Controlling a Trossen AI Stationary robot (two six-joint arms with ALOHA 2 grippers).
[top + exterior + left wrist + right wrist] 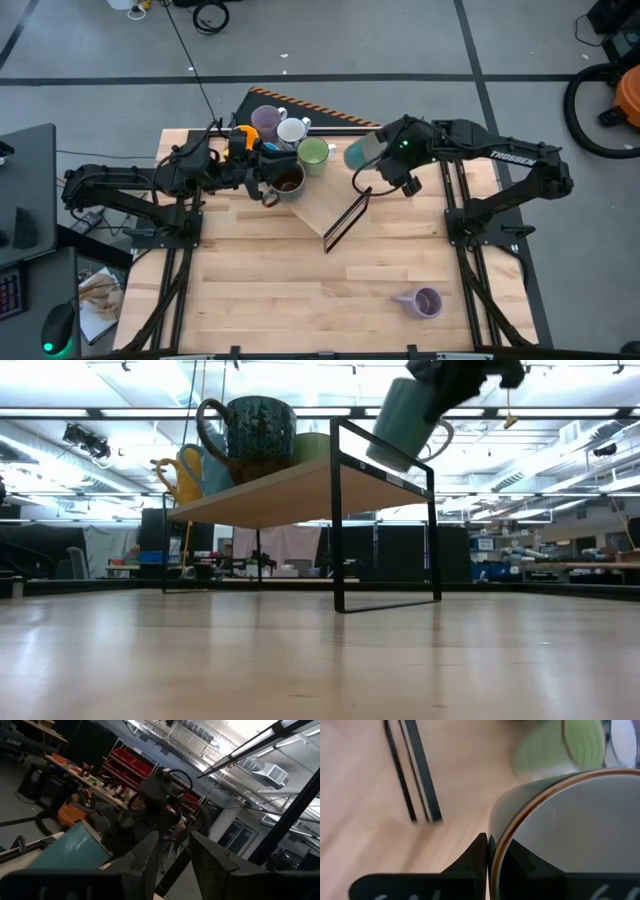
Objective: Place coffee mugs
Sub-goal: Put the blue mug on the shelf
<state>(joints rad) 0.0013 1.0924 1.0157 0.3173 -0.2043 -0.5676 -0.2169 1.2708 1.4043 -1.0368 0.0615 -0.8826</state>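
Mugs crowd the far end of a raised wooden shelf (318, 212) on black metal legs as the right gripper (385, 160) carries a light blue mug (361, 152) in the air by the shelf's right side. The right wrist view shows its two fingers pinched on the mug's rim (495, 845), one inside and one outside, with the green mug (555, 747) beyond. From table height the light blue mug (408, 422) hangs tilted, above the shelf's near right edge and not touching it.

The left gripper (262, 180) sits at the dark brown mug (288, 182); its fingers stand part-way open in the left wrist view, and whether they grip that mug cannot be told.

Already on the shelf: an orange mug (241, 136), a lavender mug (266, 122), a white mug (292, 130) and the green one (313, 154). A second lavender mug (424, 302) stands upright on the table (300, 290), well apart, near the front right.

Setting this mug down well likely means levelling it first, then lowering it onto the bare board right of the green mug, clear of the shelf's edge and of the left arm, and releasing only once its base rests flat.

Hidden from view: the light blue mug's base, its handle in the overhead picture, and the left fingertips' contact. A white-silver patterned mug cannot be made out anywhere. The table-height view stacks the mugs together, so gaps between them are hard to judge.
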